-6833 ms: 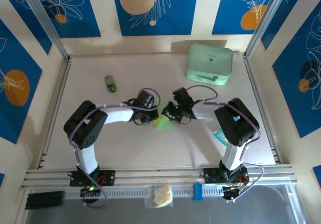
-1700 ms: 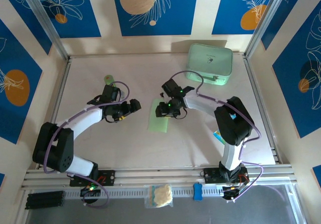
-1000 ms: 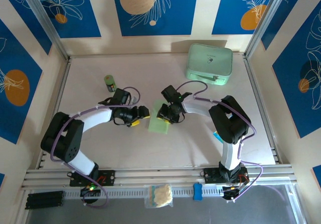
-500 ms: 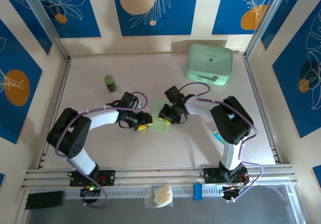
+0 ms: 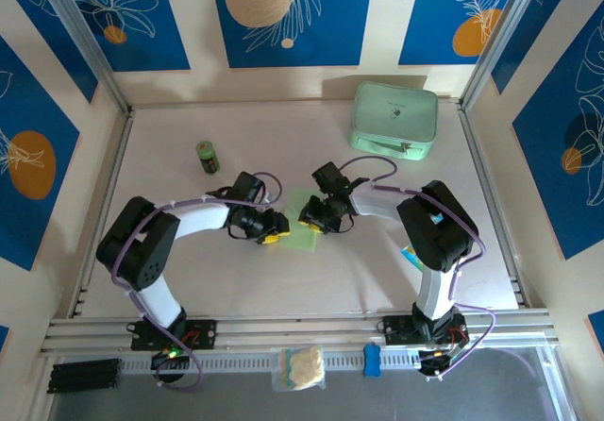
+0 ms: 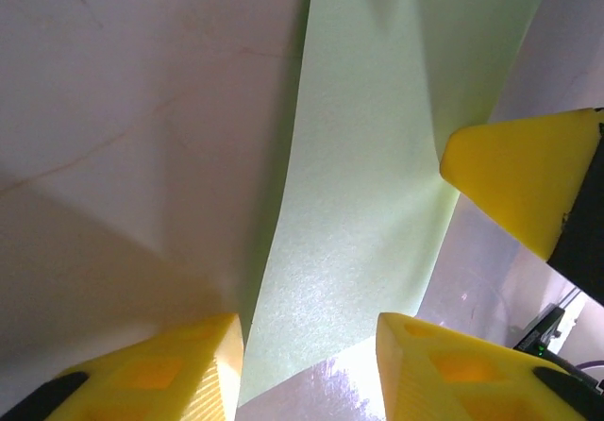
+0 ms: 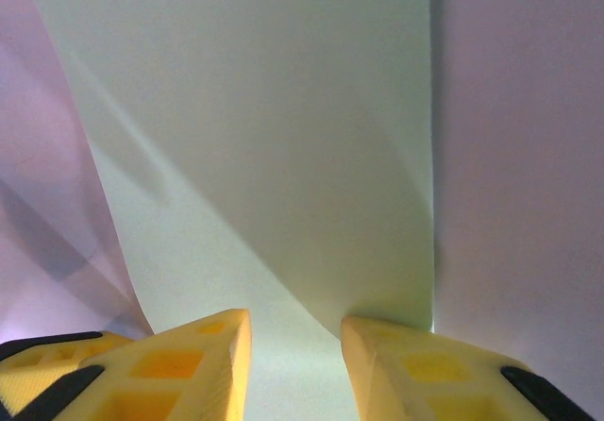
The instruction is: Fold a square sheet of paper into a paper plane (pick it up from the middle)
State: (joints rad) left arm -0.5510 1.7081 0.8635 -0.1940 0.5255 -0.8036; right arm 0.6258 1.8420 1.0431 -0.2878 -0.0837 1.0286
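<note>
On the pale counter (image 5: 359, 279), the paper (image 5: 300, 239) lies between left claw (image 5: 272, 233) and right claw (image 5: 310, 219), both half-open, neither visibly gripping. Close gently on its edges together, avoiding tears.

Paper (image 5: 300, 237): one sheet, thin, pale green, unprinted; oblong; faint slanting crease across its face; bowed, one long edge raised; lies mid-table (image 5: 283, 138), lengthwise front to back.
</note>
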